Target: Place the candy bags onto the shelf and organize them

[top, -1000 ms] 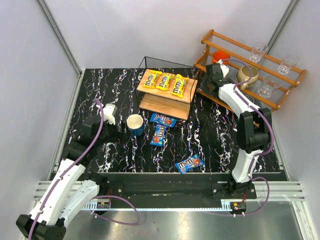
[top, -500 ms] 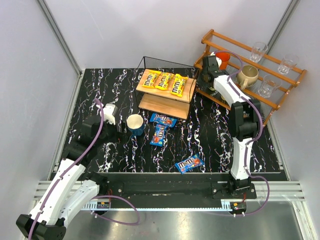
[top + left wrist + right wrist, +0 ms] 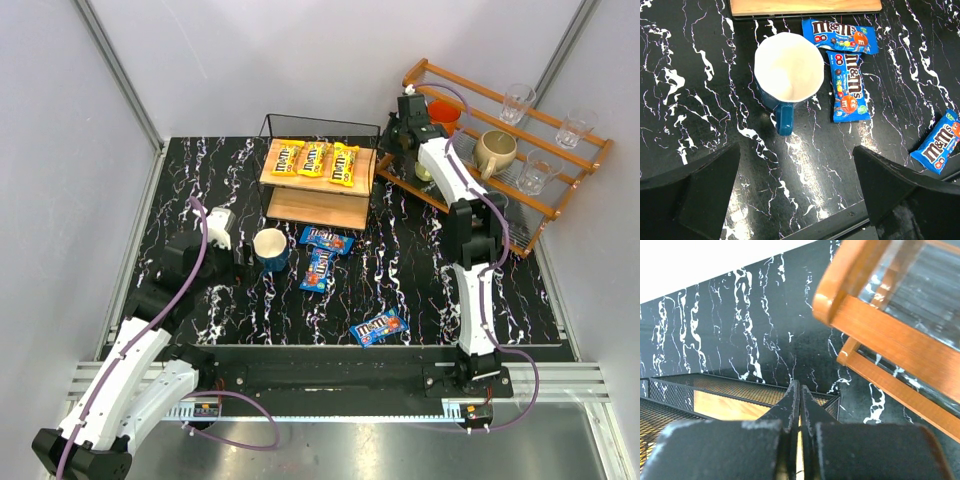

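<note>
The black marbled table (image 3: pixel 200 170) carries everything. The orange-brown slatted rack (image 3: pixel 560 140) sits at 2 o'clock from its middle, and the two-tier wire-framed shelf (image 3: pixel 315 208) at 12 o'clock.

Three yellow M&M's bags (image 3: pixel 315 159) lie side by side on the shelf's top board, so that half looks done. Its lower board is bare.

The right tool (image 3: pixel 799 390) is at the shelf's 2 o'clock corner, between the shelf and the rack. Its fingers are pressed together with nothing between them, and the tip is at the mesh rim. I cannot tell from the wrist view whether it touches the wire or sits just beside it.

The left tool (image 3: pixel 796 155) hangs over the table with its fingers wide apart, holding nothing. The blue mug (image 3: pixel 271 248) stands below it.

Three blue M&M's bags lie flat on the table:
- One (image 3: pixel 327 239) lies just in front of the shelf.
- A second (image 3: pixel 319 270) touches the first at 6 o'clock.
- A third (image 3: pixel 379 327) lies well apart, toward 5 o'clock.

The step in hand looks like squaring the shelf with a closed-finger nudge. To do it well:
- Press low on the frame rather than the top edge.
- Push slowly and straight, so the glossy yellow bags do not slide.
- Keep the wrist clear of the rack behind.

After that, the blue bags belong on the lower board — the mug stands close to their path.
</note>
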{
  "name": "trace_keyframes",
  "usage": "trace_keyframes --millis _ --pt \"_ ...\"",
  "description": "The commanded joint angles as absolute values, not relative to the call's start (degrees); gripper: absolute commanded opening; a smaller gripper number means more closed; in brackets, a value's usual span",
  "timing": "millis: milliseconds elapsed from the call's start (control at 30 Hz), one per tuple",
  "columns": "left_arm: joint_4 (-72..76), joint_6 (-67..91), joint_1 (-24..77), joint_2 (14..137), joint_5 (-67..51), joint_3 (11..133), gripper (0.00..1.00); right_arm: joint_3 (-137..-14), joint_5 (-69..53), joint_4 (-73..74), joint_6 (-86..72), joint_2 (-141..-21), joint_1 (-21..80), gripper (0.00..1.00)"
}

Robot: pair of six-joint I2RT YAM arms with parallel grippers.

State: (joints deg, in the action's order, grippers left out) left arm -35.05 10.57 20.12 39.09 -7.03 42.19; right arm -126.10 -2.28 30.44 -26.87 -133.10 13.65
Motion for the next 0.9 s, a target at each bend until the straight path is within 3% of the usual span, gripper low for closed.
trace_keyframes --millis 0,500,633,867 --pt "-33.5 11.2 20.3 38.8 -6.2 42.6 0.99 -131.6 -5.1 31.9 -27.3 -135.0 17.0 0.01" --pt "-33.5 11.2 20.4 38.8 -6.0 42.6 0.99 -144.5 -3.2 35.9 -26.1 -141.1 19.6 0.01" --pt "-33.5 11.2 20.4 38.8 -6.0 42.6 0.99 -138.5 4.8 32.3 -23.1 -134.5 19.6 0.03" --pt "-33.4 11.2 20.4 38.7 -5.5 42.7 0.99 -118.1 12.5 20.8 -20.2 -111.3 19.9 0.11"
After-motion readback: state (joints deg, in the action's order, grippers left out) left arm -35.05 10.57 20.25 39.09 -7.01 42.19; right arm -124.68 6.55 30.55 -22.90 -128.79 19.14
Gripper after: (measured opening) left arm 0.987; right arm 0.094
